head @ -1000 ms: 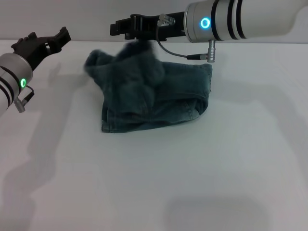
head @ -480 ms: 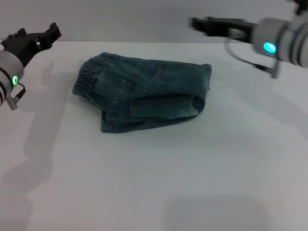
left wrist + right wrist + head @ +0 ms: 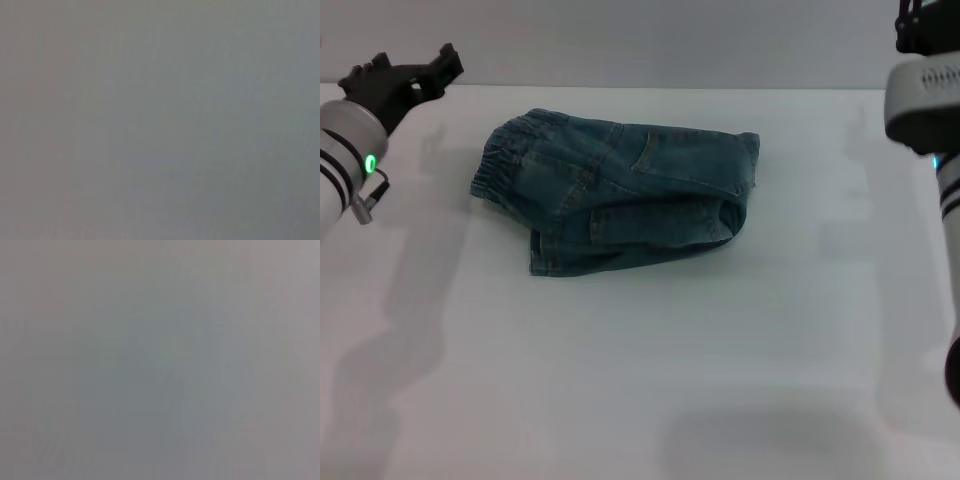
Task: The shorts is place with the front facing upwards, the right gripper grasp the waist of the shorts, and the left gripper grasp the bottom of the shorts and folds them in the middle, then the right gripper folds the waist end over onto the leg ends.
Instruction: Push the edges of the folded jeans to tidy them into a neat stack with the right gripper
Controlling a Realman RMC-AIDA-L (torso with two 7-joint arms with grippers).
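The blue denim shorts lie folded on the white table in the head view. The elastic waist is at the left, on top of the leg ends; the fold runs along the right side. My left gripper hovers at the far left, apart from the shorts, open and holding nothing. Only a dark part of my right gripper shows at the top right corner, well away from the shorts. Both wrist views show only plain grey.
My right arm's white casing stands along the right edge. Bare white table surrounds the shorts on the near side and to the right.
My right arm has let go of the waist and swung from above the shorts to the right edge. The waist end settled flat on the left. My left gripper barely shifted.
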